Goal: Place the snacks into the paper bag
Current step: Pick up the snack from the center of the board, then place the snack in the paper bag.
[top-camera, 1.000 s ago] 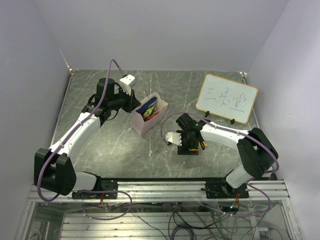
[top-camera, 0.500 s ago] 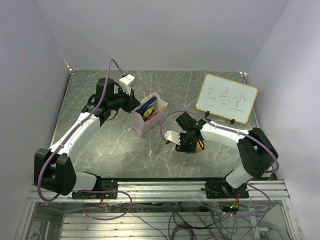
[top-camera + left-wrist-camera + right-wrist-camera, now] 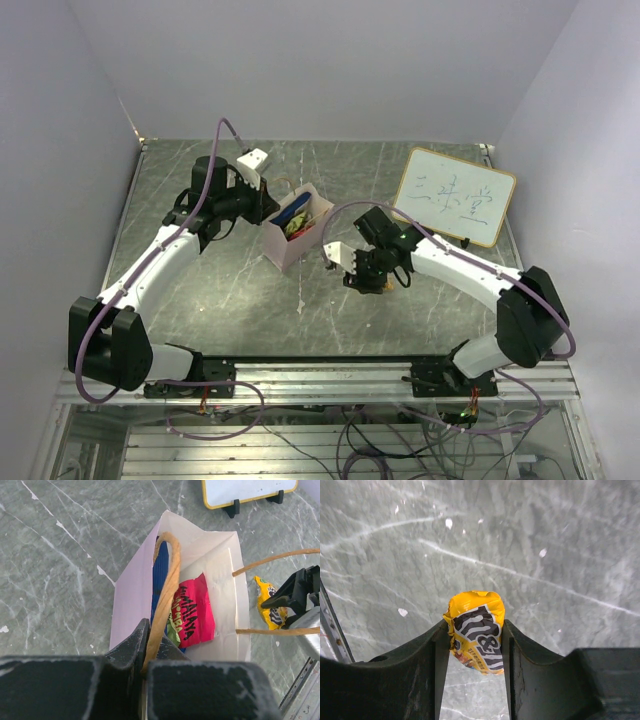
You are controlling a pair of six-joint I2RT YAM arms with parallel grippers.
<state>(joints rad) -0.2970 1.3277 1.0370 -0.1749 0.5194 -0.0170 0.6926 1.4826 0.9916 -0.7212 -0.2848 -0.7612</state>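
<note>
Nearest to us, low and right of centre in the overhead view, the right gripper (image 3: pixel 366 277) hangs over the grey-green marbled table (image 3: pixel 230 290). Its wrist camera shows both black fingers (image 3: pixel 437 645) pressed against the sides of a small yellow M&M's packet (image 3: pixel 476 640). The packet is gripped upright, with its top end poking out beyond the fingertips. From the left wrist view, this packet (image 3: pixel 268 609) sits at the right edge of the frame, just beside the bag but not touching it.

A little farther back, at the middle of the overhead view, the small pale pinkish-beige paper bag (image 3: pixel 292 240) stands open on the table. Inside it we see a pink-red packet (image 3: pixel 195 612), a dark blue bag (image 3: pixel 160 570) along the left wall and a sliver of light green packet (image 3: pixel 172 627).

The left gripper (image 3: pixel 150 642), at the bottom of its own frame, is clenched on the bag's near tan cord handle (image 3: pixel 167 580). The other handle arches out to the right.

Farthest away, in the upper right, a white scribbled board with a yellow rim (image 3: pixel 455 197) leans on its black stand.
</note>
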